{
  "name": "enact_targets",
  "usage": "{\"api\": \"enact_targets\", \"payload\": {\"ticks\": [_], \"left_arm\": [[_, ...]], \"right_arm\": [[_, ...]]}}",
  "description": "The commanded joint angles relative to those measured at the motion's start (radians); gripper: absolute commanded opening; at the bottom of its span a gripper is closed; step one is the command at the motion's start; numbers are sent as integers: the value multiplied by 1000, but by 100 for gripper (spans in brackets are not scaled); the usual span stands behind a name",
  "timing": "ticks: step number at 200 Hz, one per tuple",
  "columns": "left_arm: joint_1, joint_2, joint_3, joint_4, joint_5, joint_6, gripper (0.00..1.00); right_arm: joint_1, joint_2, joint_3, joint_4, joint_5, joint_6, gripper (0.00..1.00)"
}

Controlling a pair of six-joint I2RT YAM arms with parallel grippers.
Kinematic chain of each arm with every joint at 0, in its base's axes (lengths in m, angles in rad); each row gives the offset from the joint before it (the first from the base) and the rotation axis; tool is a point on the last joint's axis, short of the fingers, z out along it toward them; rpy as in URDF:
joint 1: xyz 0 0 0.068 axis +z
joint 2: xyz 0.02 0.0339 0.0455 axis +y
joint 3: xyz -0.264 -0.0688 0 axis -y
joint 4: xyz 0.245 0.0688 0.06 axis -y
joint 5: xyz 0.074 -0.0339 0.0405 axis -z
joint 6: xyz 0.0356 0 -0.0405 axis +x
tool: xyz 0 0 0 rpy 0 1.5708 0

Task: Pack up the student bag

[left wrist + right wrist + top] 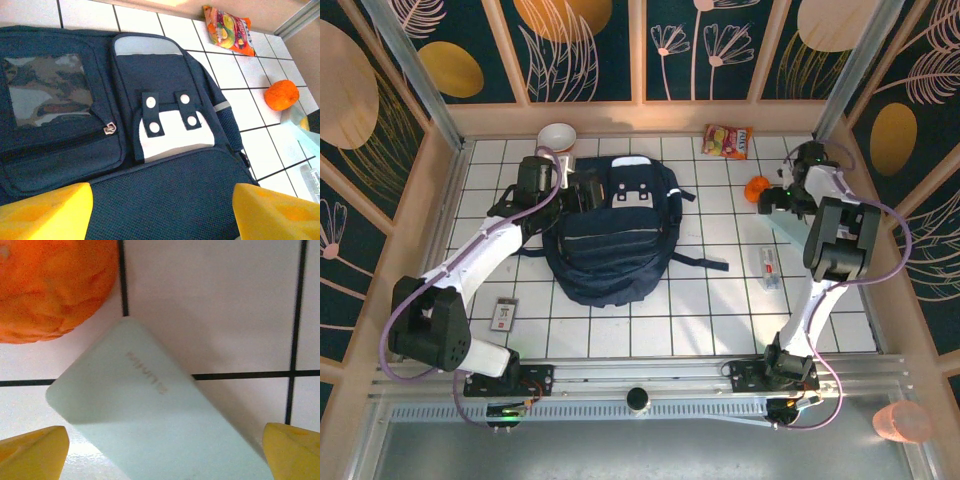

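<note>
The student bag (615, 240), a navy-blue backpack with a light grey patch (172, 136), lies flat in the middle of the tiled table. My left gripper (582, 190) is over its upper left part. In the left wrist view this gripper (162, 215) is open, its yellow fingers (50, 210) wide apart over the bag's blue mesh fabric (165, 195). My right gripper (775, 200) is at the right side of the table. It (162, 455) is open and straddles a pale green box (160, 425), beside an orange (50, 285).
A snack packet (728, 140) lies at the back, right of the bag, and a white bowl (557, 137) at the back left. A small dark card-like item (504, 313) sits front left. A small clear packet (770, 268) lies front right. Wooden walls enclose the table.
</note>
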Motion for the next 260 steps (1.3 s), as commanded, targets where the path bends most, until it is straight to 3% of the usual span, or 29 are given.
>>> {"api": "enact_targets", "payload": {"ticks": [1, 33, 98, 169, 260], "left_arm": [[-2, 12, 33, -1, 8, -8, 73], [-2, 12, 22, 8, 10, -17, 73], [-2, -5, 2, 37, 32, -17, 73], [-2, -29, -32, 52, 40, -4, 74], [-2, 12, -1, 26, 28, 2, 74]], "right_arm": [[-40, 40, 42, -20, -89, 27, 99], [-62, 63, 32, -77, -93, 59, 99], [-53, -90, -65, -180, -217, 159, 98], [109, -152, -93, -152, 202, 9, 99], [97, 21, -13, -160, 145, 12, 99]]}}
